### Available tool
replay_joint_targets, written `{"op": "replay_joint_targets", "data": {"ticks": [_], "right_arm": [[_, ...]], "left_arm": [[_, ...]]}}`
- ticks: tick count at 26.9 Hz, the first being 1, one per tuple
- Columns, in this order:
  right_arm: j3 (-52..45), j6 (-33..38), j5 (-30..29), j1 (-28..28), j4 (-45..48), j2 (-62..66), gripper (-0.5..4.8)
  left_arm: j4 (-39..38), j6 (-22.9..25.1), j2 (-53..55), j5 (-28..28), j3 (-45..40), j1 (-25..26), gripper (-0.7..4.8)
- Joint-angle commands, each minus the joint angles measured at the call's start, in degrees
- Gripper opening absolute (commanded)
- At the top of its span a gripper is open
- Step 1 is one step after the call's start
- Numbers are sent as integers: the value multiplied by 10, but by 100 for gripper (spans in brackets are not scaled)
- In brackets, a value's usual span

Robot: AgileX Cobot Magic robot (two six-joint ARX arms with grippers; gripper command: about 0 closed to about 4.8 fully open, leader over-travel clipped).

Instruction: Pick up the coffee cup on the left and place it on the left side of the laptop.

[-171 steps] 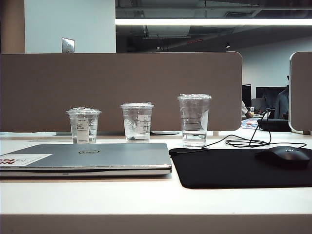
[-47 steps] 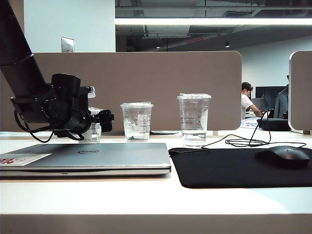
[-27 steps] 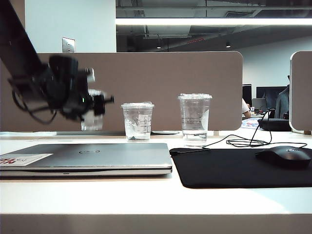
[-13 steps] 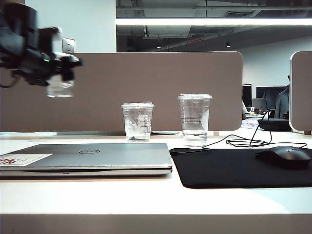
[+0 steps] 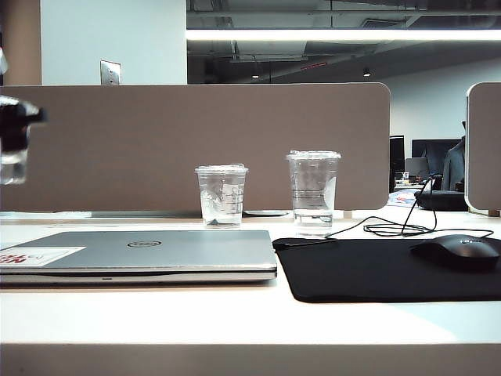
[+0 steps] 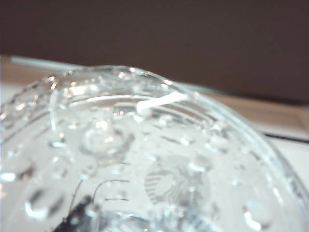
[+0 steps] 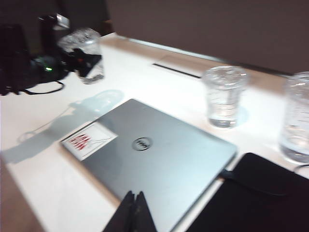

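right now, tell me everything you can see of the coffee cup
The coffee cup is a short clear plastic cup with a domed clear lid beaded with droplets and a faint round logo embossed on top. It looks to hold some clear liquid. The left gripper clamps its side and holds it upright in the air, above the table to the left of the laptop, touching nothing else. In the exterior view only its edge shows at the far left.

Silver-grey laptop (image 5: 141, 252) (white sticker (image 5: 39, 255), red marks); black mouse pad (image 5: 391, 269); clear coffee cup (image 7: 86, 55).
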Motion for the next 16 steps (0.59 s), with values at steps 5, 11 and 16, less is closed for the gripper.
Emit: {"op": "replay_joint_targets", "data": {"ticks": [5,11,16], "right_arm": [[4,-2,-76,0,-42,-1,-4],[4,-28,-109,1,-48,-1,-4],[4,-42,-121,1,-50,-1,-4]], "left_arm": [[54,5,-2,8,-54,0,214],[69,7,10,4,-75,8,214],[92,7,33,7,-76,15,214]]}}
